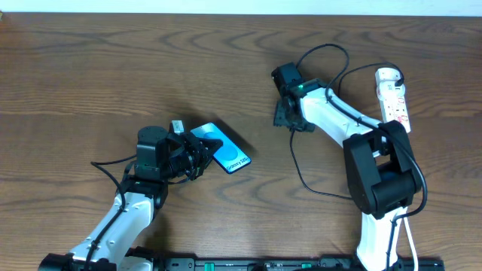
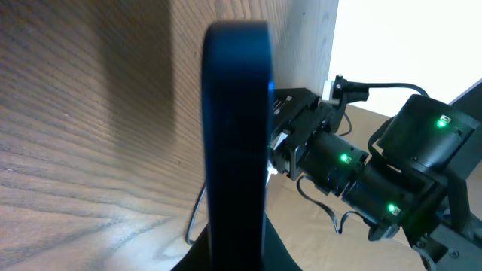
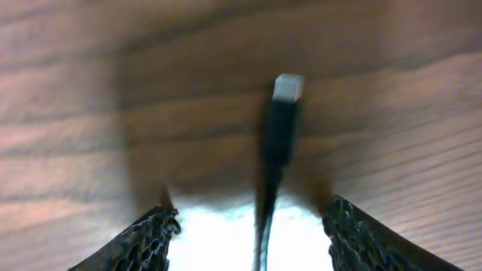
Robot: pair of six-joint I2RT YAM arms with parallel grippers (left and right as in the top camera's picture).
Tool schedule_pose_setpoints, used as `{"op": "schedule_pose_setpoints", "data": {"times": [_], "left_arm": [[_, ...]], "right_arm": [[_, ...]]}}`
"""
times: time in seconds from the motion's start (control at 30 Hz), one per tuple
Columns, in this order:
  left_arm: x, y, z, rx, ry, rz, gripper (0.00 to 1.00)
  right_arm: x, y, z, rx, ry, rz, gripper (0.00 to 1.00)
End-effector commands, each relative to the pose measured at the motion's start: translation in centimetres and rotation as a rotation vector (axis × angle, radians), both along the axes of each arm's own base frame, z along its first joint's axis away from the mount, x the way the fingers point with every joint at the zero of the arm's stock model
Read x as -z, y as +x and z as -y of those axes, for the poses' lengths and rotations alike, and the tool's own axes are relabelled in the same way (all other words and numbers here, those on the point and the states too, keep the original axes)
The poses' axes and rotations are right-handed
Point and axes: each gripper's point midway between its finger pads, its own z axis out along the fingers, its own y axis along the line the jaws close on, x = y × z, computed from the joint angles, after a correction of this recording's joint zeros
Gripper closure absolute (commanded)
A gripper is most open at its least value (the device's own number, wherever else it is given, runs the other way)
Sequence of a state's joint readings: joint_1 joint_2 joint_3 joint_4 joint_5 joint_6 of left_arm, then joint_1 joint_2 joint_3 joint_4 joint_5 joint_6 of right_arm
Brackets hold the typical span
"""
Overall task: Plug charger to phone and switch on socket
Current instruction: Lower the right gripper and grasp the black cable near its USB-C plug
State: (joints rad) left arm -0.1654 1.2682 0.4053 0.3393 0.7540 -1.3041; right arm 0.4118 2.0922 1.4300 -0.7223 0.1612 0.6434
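Observation:
The phone [image 1: 226, 150] lies tilted left of centre with its blue screen up, and my left gripper [image 1: 197, 159] is shut on its near-left end. In the left wrist view the phone [image 2: 237, 128] stands edge-on as a dark blue slab rising from my left gripper [image 2: 237, 260]. The charger [image 1: 297, 162], a thin black cable, runs from my right gripper [image 1: 288, 120] across the table. Its plug [image 3: 280, 128] with a silver tip lies on the wood, ahead of my right gripper [image 3: 252, 237], which stands open with the cable loose between its fingers [image 3: 143, 241]. The white socket [image 1: 394, 94] lies at the far right.
My right arm [image 2: 361, 177] with green lights shows behind the phone in the left wrist view. Black cable loops [image 1: 331, 53] curl above the right arm. The table's far edge [image 1: 241, 13] runs along the top.

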Motion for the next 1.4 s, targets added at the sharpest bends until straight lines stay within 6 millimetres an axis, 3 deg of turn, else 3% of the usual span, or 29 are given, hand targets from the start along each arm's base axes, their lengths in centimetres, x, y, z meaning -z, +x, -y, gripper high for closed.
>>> {"op": "schedule_pose_setpoints", "data": {"times": [0.0,0.4,0.73,1.0,1.03,1.2,1.37], "left_arm": [[-1.1,0.2,0.4,0.028,-0.009,0.040,0.92],[-1.1,0.2,0.4,0.028,-0.009,0.040,0.92],[-1.3,-0.1,0.6,0.047,-0.023,0.038,0.92],[-1.3,-0.1,0.7,0.049,-0.024,0.038,0.93],[-1.3,-0.1,0.7,0.049,-0.024,0.038,0.92],[-1.3,-0.1,0.7,0.050,-0.024,0.038,0.92],[-1.3,-0.1,0.7,0.049,-0.025,0.038,0.92]], "right_arm": [[3.0,-1.4,2.4,0.041,-0.101,-0.063,0.38],[4.2,-3.3,0.9,0.011,-0.051,-0.147,0.62],[6.1,-3.5,1.8,0.016,-0.106,-0.165,0.68],[6.0,-3.4,2.1,0.018,-0.121,-0.163,0.92],[6.0,-3.5,2.1,0.018,-0.121,-0.163,0.99],[6.1,-3.8,1.5,0.007,-0.087,-0.180,0.99],[5.3,-4.5,-1.5,-0.150,0.084,-0.232,0.99]]}}
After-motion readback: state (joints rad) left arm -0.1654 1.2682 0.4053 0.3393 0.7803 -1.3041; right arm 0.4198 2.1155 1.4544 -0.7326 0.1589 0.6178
